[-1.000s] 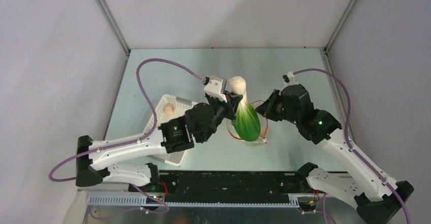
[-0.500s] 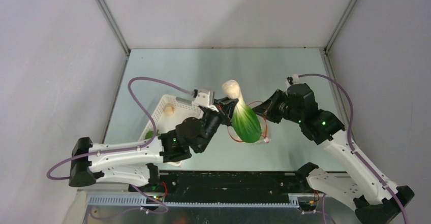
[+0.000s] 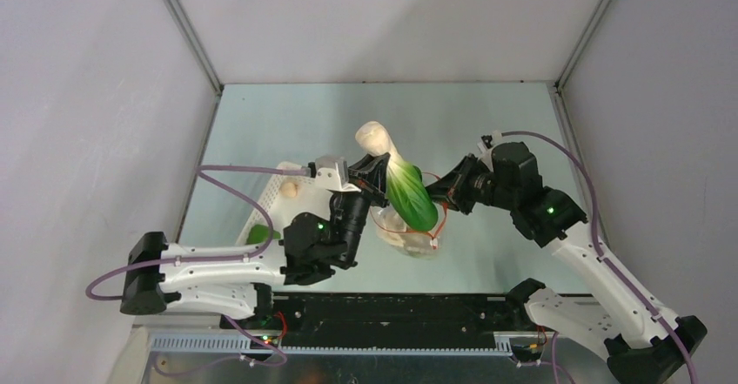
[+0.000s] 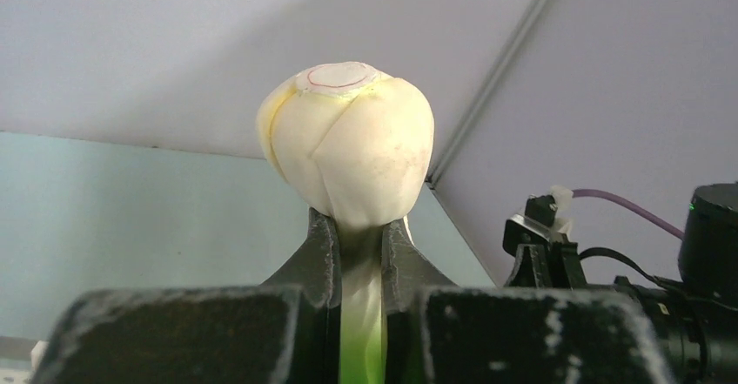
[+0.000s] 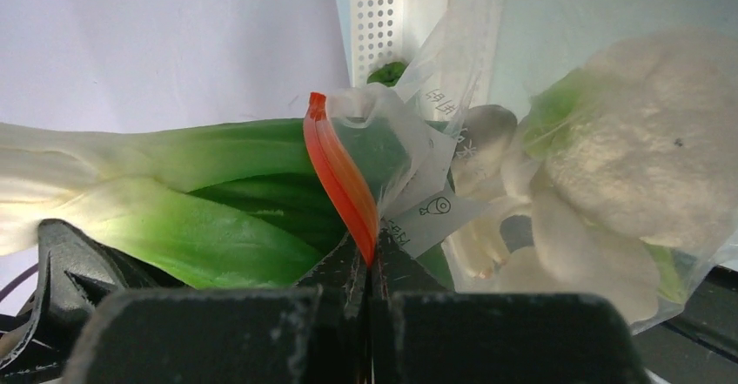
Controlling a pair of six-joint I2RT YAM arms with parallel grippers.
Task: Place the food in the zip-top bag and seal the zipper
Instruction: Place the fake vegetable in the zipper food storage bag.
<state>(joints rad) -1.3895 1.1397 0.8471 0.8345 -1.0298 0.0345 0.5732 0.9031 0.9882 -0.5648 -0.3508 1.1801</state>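
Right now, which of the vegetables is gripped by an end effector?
The green-leaved, white-stalked bok choy: the left end effector pinches its stalk, while the lumpy white cauliflower piece lies inside the clear plastic bag.

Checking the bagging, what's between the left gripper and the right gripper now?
Top view: the bok choy, held by the left gripper, fills the gap, leaf end at the zip-top bag whose zipper the right gripper pinches.

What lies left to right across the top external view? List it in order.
White perforated plastic basket → left pincer → green-leafed, white-stalked bok choy it grips → right pincer, shut on the red-orange zipper strip. Clear crinkly plastic bag overlaps the bok choy: left out.
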